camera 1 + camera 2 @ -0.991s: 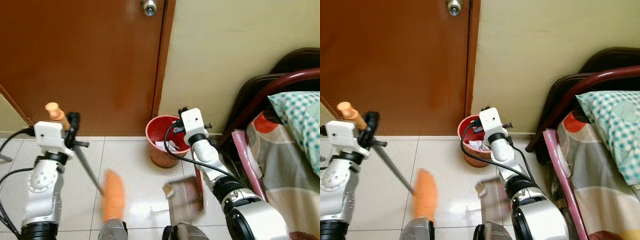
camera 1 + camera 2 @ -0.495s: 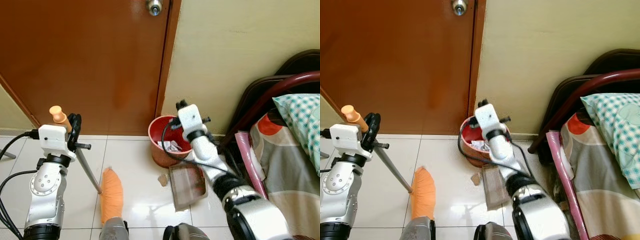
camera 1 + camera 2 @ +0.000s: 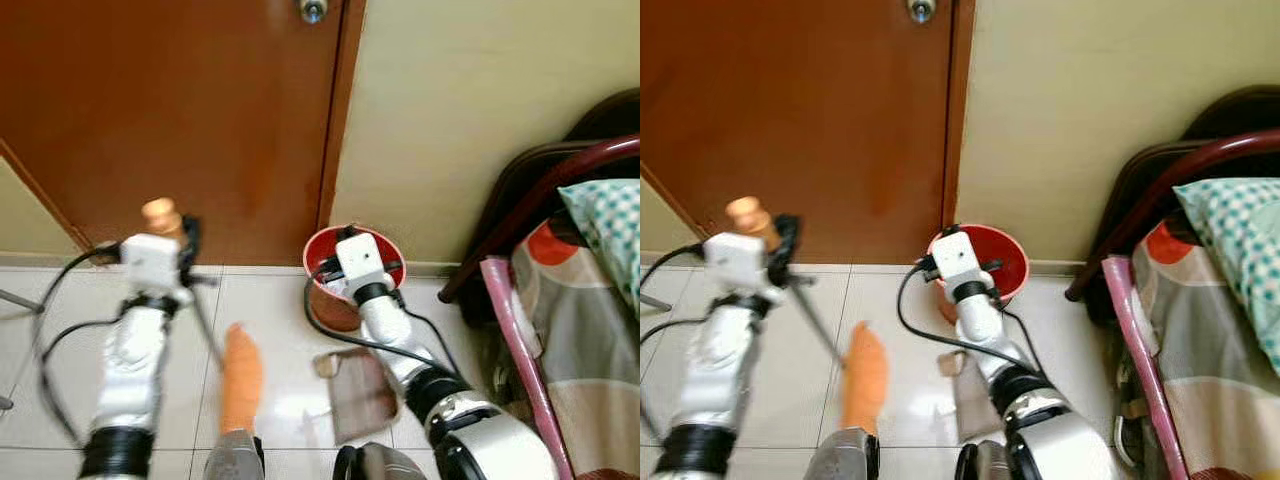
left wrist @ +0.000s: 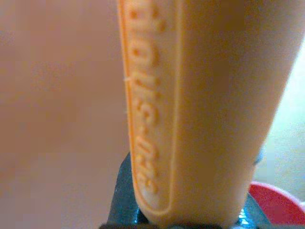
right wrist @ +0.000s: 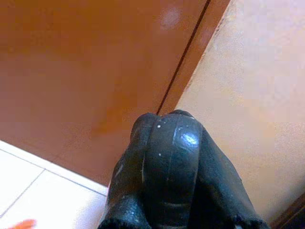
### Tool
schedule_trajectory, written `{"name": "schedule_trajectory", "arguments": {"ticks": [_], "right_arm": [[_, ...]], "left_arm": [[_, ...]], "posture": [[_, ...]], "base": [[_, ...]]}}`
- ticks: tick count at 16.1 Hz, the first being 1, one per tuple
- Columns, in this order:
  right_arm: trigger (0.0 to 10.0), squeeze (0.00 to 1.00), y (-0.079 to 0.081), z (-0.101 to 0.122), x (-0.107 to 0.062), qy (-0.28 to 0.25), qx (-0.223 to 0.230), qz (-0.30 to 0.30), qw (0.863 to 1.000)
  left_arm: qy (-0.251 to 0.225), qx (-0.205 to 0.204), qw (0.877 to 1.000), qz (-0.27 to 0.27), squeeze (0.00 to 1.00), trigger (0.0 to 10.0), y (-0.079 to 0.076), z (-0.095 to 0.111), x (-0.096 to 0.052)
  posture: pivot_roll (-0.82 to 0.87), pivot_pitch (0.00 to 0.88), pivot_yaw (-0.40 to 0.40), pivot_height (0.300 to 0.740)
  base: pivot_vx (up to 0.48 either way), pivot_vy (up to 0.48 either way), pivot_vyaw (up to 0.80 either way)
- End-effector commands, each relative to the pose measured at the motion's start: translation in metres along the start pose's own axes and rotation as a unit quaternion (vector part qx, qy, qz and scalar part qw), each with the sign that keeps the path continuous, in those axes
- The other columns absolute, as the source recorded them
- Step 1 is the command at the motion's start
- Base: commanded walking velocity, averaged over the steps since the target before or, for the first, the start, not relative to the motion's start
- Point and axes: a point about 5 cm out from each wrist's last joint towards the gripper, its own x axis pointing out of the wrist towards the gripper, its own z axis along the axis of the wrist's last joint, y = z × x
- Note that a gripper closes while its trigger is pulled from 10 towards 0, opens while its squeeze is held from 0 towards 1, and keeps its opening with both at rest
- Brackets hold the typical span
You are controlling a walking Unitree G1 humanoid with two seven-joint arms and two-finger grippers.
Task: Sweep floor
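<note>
1. The left gripper (image 3: 185, 240) is raised in front of the brown door (image 3: 170, 110), its fingers pinching the orange handle (image 4: 190, 109) of the broom (image 3: 240, 375).
2. The broom's thin grey shaft slants down to its orange brush head, which rests on the white tiled floor (image 3: 280, 330) near the robot's feet.
3. A dustpan (image 3: 360, 392) lies on the tiles just to the right of the brush head, with a small scrap at its left edge.
4. The right gripper (image 5: 169, 162) is held up near a red bin (image 3: 350, 285) by the cream wall (image 3: 480, 110); its fingers are pressed around a black handle.
5. At far right is a bed (image 3: 585, 290) with a patterned cover.
</note>
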Motion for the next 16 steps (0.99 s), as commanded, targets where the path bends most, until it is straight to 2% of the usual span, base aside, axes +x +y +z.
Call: {"name": "schedule_trajectory", "arguments": {"ticks": [1,3,4,5,6,8,9,10,11,13,14,16], "right_arm": [[10.0,0.00,0.004,-0.003,-0.002,0.010,0.006,0.007,1.000],[10.0,0.00,0.010,0.000,-0.001,0.007,0.010,0.018,1.000],[10.0,0.00,0.010,0.000,-0.001,0.008,0.009,0.018,1.000],[10.0,0.00,0.009,0.000,-0.001,0.009,0.008,0.018,1.000],[10.0,0.00,0.008,-0.002,-0.001,0.013,0.007,0.018,1.000],[10.0,0.00,0.007,-0.003,-0.001,0.017,0.006,0.017,1.000],[10.0,0.00,0.006,-0.004,-0.001,0.020,0.006,0.017,1.000],[10.0,0.00,0.003,-0.005,0.000,0.023,0.006,0.016,1.000],[10.0,0.00,0.003,-0.004,0.000,0.023,0.006,0.016,1.000],[10.0,0.00,-0.001,-0.004,0.003,0.026,0.005,0.016,1.000],[10.0,0.00,-0.002,-0.004,0.003,0.025,0.006,0.016,1.000],[10.0,0.00,-0.010,-0.005,0.004,0.026,0.008,0.012,1.000]], "left_arm": [[-0.015,-0.017,0.999,-0.025,0.00,10.0,-0.014,0.004,0.007],[-0.027,-0.063,0.997,-0.041,0.00,10.0,-0.033,0.009,0.016],[-0.033,-0.102,0.994,-0.033,0.00,10.0,-0.039,0.014,0.022],[-0.037,-0.124,0.991,-0.026,0.00,10.0,-0.041,0.018,0.025],[-0.047,-0.164,0.985,-0.012,0.00,10.0,-0.043,0.026,0.030],[-0.052,-0.188,0.981,-0.001,0.00,10.0,-0.042,0.030,0.034],[-0.055,-0.204,0.977,0.014,0.00,10.0,-0.036,0.032,0.035],[-0.057,-0.227,0.971,0.057,0.00,10.0,-0.015,0.031,0.037],[-0.057,-0.230,0.969,0.068,0.00,10.0,-0.009,0.030,0.036],[-0.051,-0.224,0.968,0.104,0.00,10.0,0.016,0.026,0.032],[-0.051,-0.224,0.966,0.115,0.00,10.0,0.023,0.026,0.030],[-0.046,-0.216,0.964,0.151,0.00,10.0,0.049,0.022,0.019]], "posture": [[0.17,0.131,-0.035,0.740],[0.15,0.132,-0.036,0.740],[0.15,0.131,-0.035,0.740],[0.15,0.131,-0.035,0.740],[0.15,0.124,-0.033,0.740],[0.15,0.119,-0.033,0.740],[0.15,0.110,-0.033,0.740],[0.15,0.094,-0.036,0.740],[0.15,0.091,-0.037,0.740],[0.15,0.064,-0.045,0.740],[0.15,0.064,-0.045,0.740],[0.15,0.040,-0.054,0.740]], "base": [[0.000,0.000,0.00],[0.000,0.000,0.00],[0.000,0.000,0.00],[0.000,0.000,0.00],[0.000,0.000,0.00],[0.000,0.000,0.00],[0.000,0.000,0.00],[0.000,0.000,0.00],[0.000,0.000,0.00],[0.000,0.000,0.00],[0.000,0.000,0.00],[0.000,0.000,0.00]]}}
